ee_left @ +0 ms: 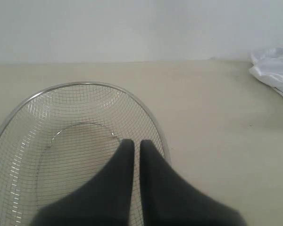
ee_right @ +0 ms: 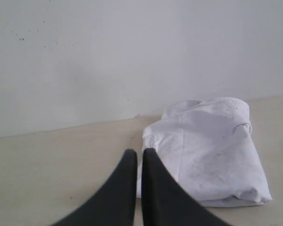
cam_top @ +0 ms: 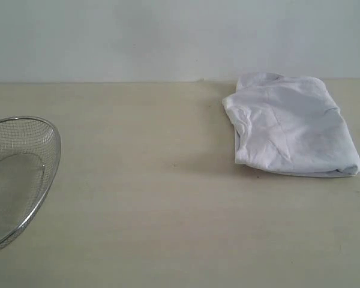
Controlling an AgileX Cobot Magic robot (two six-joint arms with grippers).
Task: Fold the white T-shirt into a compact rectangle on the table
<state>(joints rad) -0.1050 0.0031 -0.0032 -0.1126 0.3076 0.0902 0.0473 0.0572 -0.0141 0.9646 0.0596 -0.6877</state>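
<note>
The folded white cotton T-shirt [cam_top: 291,126] lay on the pale beige table [cam_top: 168,228], well apart from the round wire-mesh metal basket [cam_top: 55,144]. It looked soft, light and limp, best pinched at an edge corner. The left gripper [ee_left: 137,143], by the basket, and the right gripper [ee_right: 139,151] were both closed and empty.

T-shirt [cam_top: 291,126] on table [cam_top: 168,210] far R, basket [cam_top: 25,137] L

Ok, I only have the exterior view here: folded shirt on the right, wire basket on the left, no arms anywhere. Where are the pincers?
Observer: The left pincer is shut and empty, its tips showing against the inside of the wire basket.
Operator: And the right one?
Observer: The right pincer is shut too, holding nothing, aimed at the left edge of the white T-shirt.
</note>
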